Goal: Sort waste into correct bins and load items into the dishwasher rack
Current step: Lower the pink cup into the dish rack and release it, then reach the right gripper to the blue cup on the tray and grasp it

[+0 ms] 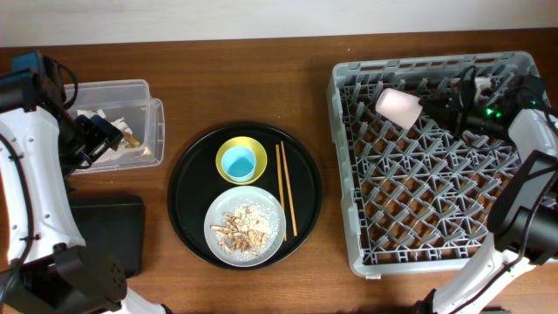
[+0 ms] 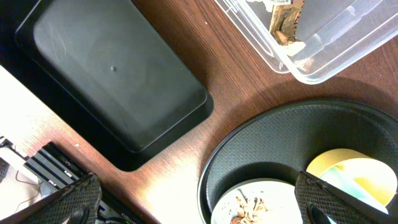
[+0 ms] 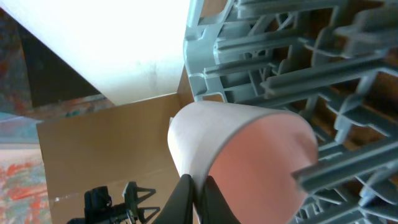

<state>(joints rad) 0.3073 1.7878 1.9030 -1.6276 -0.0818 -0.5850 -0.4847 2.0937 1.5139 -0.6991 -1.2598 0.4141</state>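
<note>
While my right gripper (image 3: 196, 186) squeezes the rim of the pink cup (image 1: 398, 105) above a corner of the rack (image 1: 342, 174), that thin hold could slip and the cup could land crooked on the pegs (image 1: 436, 183). My left gripper (image 2: 205, 202) is spread wide, empty.

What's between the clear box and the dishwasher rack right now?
Overhead view: the round black tray, carrying the yellow bowl with the blue cup inside, the grey plate of scraps, and the chopsticks.
</note>
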